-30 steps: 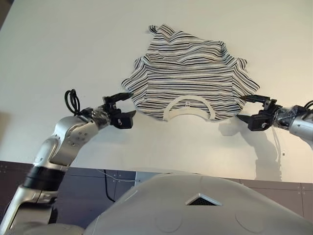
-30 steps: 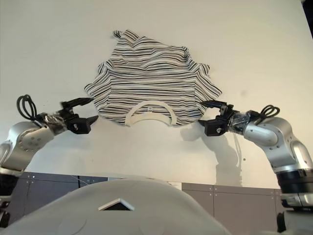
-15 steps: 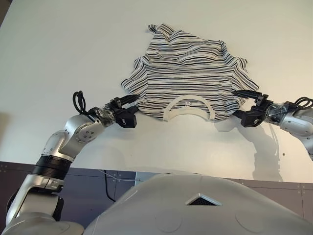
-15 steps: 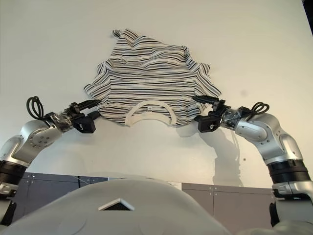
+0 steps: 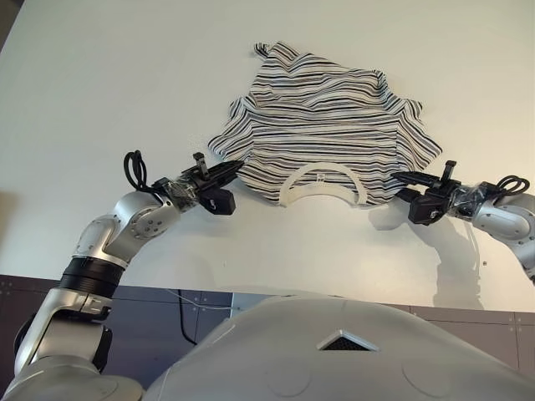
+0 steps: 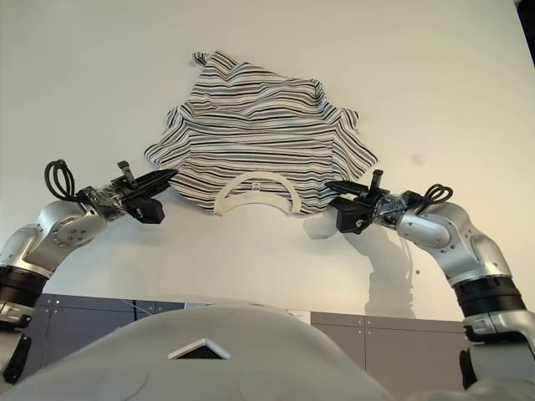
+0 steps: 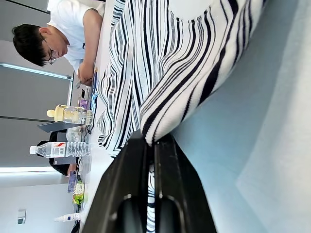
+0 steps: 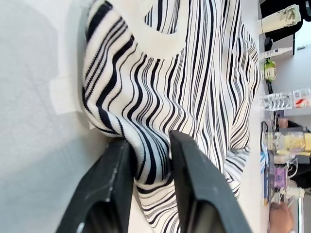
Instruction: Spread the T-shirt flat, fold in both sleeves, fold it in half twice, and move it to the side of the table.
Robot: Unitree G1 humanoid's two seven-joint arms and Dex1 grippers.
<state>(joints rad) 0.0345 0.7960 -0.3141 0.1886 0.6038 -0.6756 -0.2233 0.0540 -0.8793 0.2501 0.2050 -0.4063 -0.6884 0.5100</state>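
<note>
The black-and-white striped T-shirt [image 5: 322,125] lies crumpled on the white table [image 5: 109,75], its white collar [image 5: 322,177] on the side nearest me. My left gripper [image 5: 236,167] is at the shirt's near-left edge. In the left wrist view it [image 7: 151,160] is shut, with a thin fold of striped cloth pinched between the fingers. My right gripper [image 5: 399,180] is at the near-right edge. In the right wrist view it [image 8: 146,150] is closing on a thicker bunch of cloth that touches both fingers [image 8: 112,184].
The table's front edge [image 5: 251,288] runs close below both arms. Bare tabletop lies to the left and right of the shirt. Bottles [image 7: 60,149] and small items stand at the far end of the table, beyond the shirt.
Both grippers have moved inward to the shirt's near corners. Their wrists have rolled, and fingers that stood open a second ago have shut on the cloth at the left and are still closing at the right. The shirt has barely shifted.
</note>
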